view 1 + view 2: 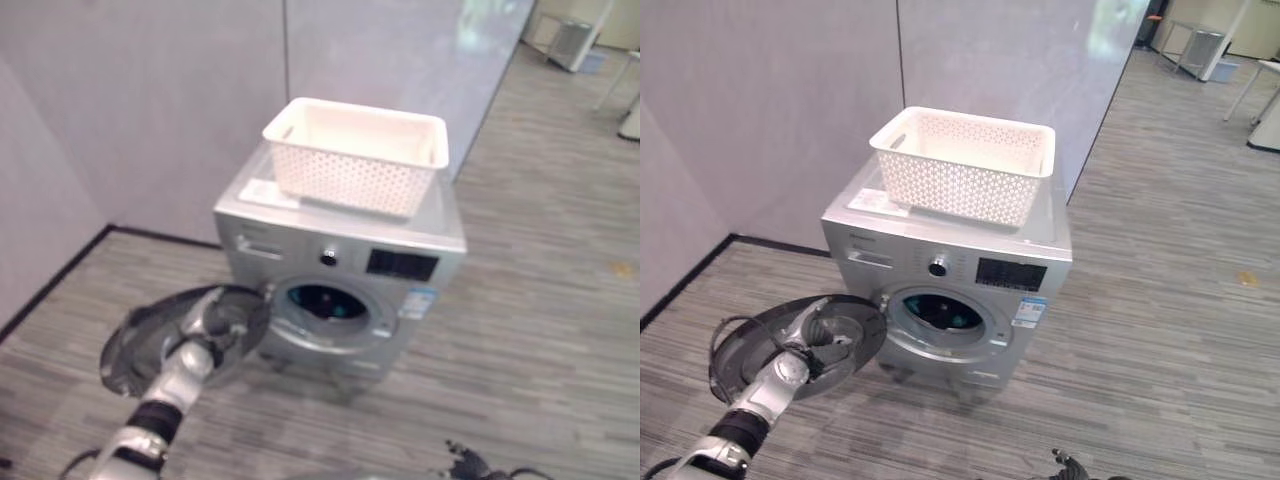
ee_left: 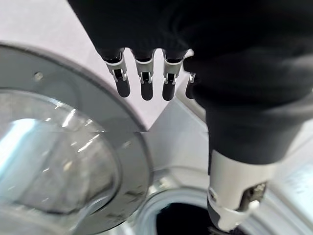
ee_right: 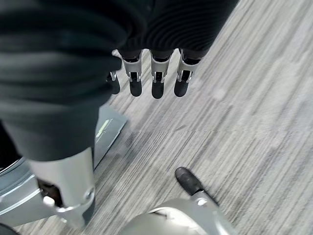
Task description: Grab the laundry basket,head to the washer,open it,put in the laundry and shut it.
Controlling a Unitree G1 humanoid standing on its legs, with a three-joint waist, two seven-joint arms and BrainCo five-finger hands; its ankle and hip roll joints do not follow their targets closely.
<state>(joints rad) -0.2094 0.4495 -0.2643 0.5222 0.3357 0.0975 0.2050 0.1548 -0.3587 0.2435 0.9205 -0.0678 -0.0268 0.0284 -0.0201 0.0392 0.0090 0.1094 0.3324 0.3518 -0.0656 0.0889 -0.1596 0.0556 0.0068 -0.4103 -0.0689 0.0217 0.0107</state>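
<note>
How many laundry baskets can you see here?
1. The white laundry basket sits on top of the washer, whose door hangs open by the left hand. Others could be out of view.

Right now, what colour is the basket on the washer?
White, perforated sides; clearest in the right eye view.

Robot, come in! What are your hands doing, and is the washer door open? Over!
Left hand open, at the open door. Right hand open, idle. Basket atop washer. Nothing blocking.

Open office-style hall, not a home

Grey partition walls point(image 1: 790, 110), striped carpet floor point(image 1: 1160, 300) — a lone washer point(image 1: 950, 270) beyond the left hand point(image 1: 790, 375).
</note>
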